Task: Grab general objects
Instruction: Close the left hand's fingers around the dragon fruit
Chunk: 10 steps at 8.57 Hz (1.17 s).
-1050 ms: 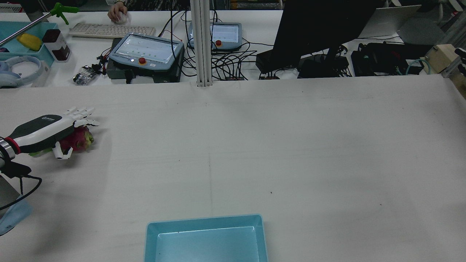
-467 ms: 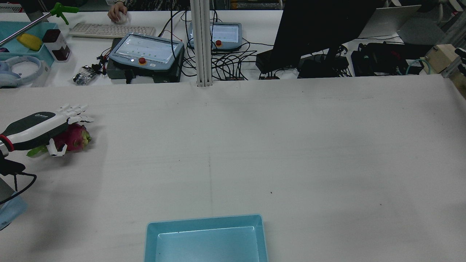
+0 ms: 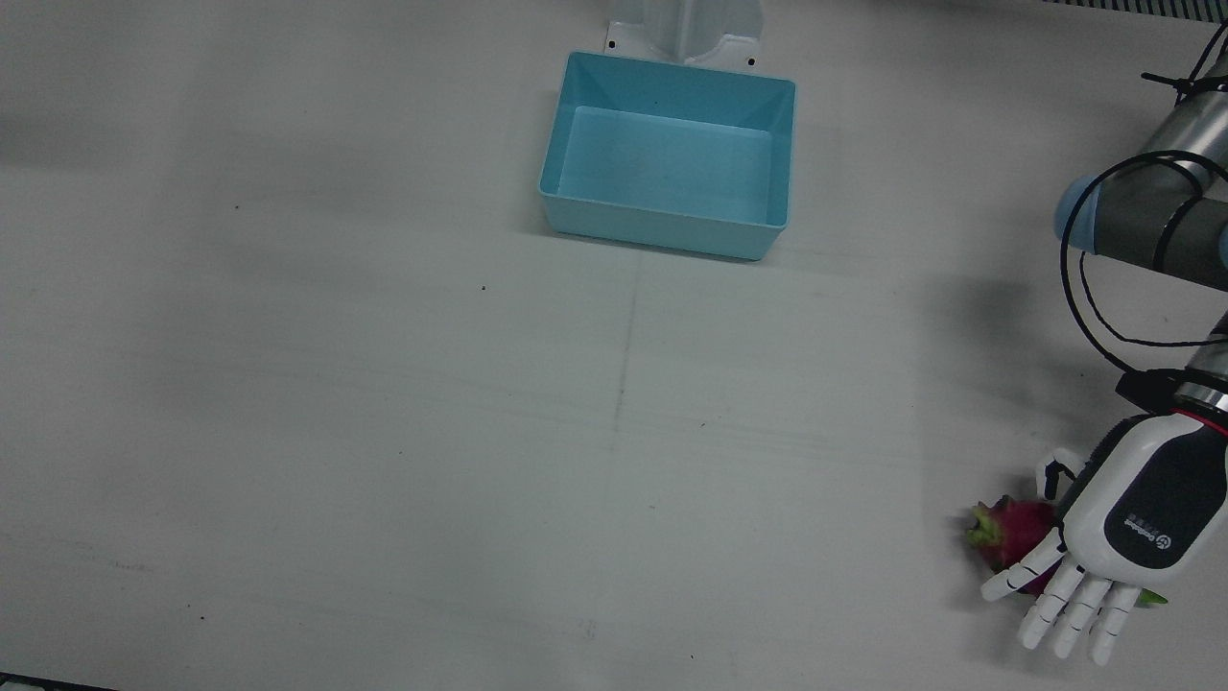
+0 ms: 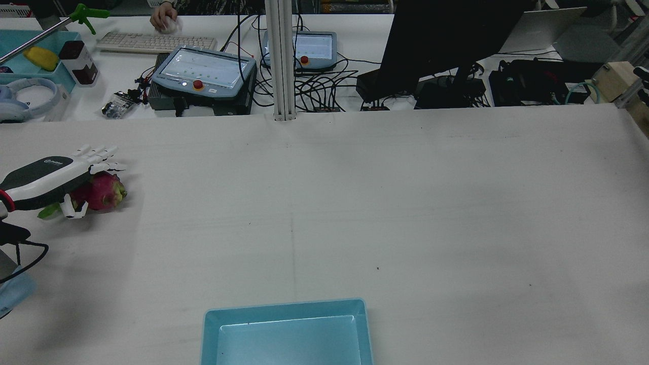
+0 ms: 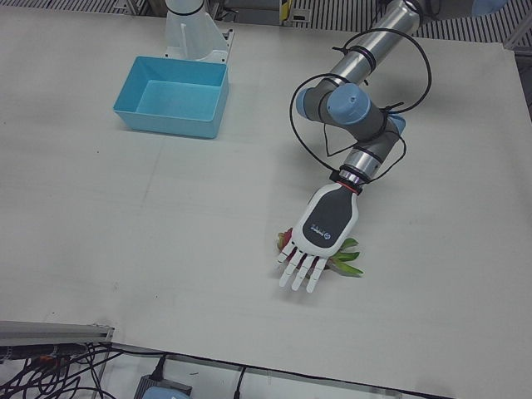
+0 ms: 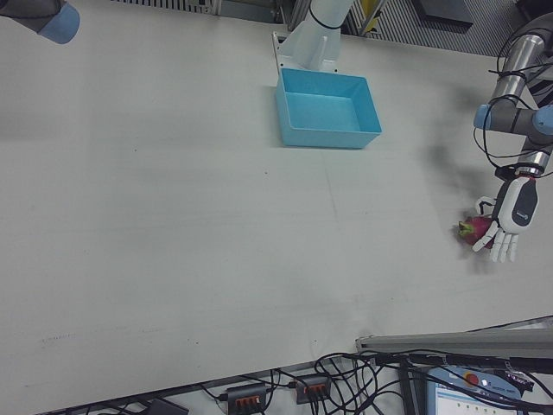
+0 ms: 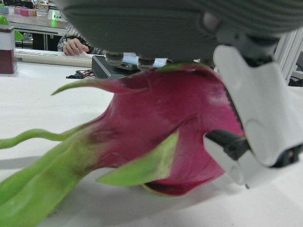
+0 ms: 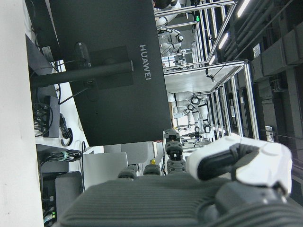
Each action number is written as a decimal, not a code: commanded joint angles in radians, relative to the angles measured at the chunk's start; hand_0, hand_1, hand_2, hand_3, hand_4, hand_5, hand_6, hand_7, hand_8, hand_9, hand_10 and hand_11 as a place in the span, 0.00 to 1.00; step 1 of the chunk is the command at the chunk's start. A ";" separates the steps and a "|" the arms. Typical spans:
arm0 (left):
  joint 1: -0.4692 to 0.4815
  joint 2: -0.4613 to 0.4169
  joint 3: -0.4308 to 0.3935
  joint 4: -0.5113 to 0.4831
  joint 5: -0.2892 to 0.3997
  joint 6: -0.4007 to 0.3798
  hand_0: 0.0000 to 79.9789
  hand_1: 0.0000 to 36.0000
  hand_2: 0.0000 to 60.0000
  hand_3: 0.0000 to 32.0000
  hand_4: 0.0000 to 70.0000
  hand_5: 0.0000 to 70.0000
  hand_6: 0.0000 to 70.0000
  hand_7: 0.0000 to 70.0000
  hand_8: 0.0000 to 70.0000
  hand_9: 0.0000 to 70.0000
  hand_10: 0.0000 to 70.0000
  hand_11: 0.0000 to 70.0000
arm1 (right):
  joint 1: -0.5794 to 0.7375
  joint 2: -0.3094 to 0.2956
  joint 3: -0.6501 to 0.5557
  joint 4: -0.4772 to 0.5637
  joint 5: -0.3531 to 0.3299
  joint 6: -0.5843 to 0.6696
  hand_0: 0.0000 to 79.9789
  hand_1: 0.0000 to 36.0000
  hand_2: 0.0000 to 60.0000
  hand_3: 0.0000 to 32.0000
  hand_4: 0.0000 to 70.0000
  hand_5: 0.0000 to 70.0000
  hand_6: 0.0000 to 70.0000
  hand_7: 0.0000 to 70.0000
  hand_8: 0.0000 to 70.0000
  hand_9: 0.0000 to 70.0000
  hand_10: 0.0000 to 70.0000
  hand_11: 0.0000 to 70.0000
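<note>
The magenta dragon fruit with green leafy scales lies on the white table near its left edge, under the left hand — palm over it, fingers straight, thumb beside it, nothing grasped yet. It looks plump, smooth-skinned, likely to roll; wrap the round body, not the floppy scales. The path to the light-blue plastic bin looks clear. The right hand holds nothing; it is spread open.

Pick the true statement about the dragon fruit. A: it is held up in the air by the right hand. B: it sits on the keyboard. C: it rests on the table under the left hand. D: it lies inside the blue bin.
C: the dragon fruit lies on the white table with the left hand spread flat over it, fingers extended, while the blue bin sits apart with nothing in it.
</note>
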State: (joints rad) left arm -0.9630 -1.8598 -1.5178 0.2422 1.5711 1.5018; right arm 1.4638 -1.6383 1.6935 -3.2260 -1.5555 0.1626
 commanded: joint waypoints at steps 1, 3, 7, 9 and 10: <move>0.001 -0.002 0.027 0.000 0.001 0.025 0.50 0.62 0.98 0.52 0.00 0.17 0.00 0.02 0.00 0.00 0.01 0.04 | 0.000 0.000 0.000 0.000 0.000 0.000 0.00 0.00 0.00 0.00 0.00 0.00 0.00 0.00 0.00 0.00 0.00 0.00; 0.003 -0.002 0.027 0.002 0.000 0.025 0.53 0.69 1.00 0.49 0.00 0.16 0.00 0.00 0.00 0.00 0.01 0.05 | 0.000 -0.002 0.000 0.000 0.000 0.000 0.00 0.00 0.00 0.00 0.00 0.00 0.00 0.00 0.00 0.00 0.00 0.00; 0.004 -0.007 0.033 0.009 0.000 0.029 0.54 0.69 1.00 0.53 0.00 0.21 0.00 0.07 0.03 0.00 0.02 0.06 | 0.000 0.000 0.000 0.000 0.000 0.000 0.00 0.00 0.00 0.00 0.00 0.00 0.00 0.00 0.00 0.00 0.00 0.00; 0.003 -0.007 0.031 0.011 0.000 0.029 0.52 0.63 1.00 0.22 0.00 0.53 0.11 0.35 0.16 0.06 0.03 0.06 | 0.001 0.000 0.000 0.000 0.000 0.000 0.00 0.00 0.00 0.00 0.00 0.00 0.00 0.00 0.00 0.00 0.00 0.00; 0.003 -0.007 0.031 0.011 0.000 0.029 0.50 0.58 1.00 0.13 0.03 0.58 0.17 0.45 0.23 0.12 0.04 0.07 | 0.000 0.000 0.000 0.000 0.000 0.000 0.00 0.00 0.00 0.00 0.00 0.00 0.00 0.00 0.00 0.00 0.00 0.00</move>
State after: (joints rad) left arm -0.9595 -1.8664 -1.4857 0.2526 1.5708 1.5304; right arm 1.4639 -1.6383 1.6935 -3.2260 -1.5555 0.1626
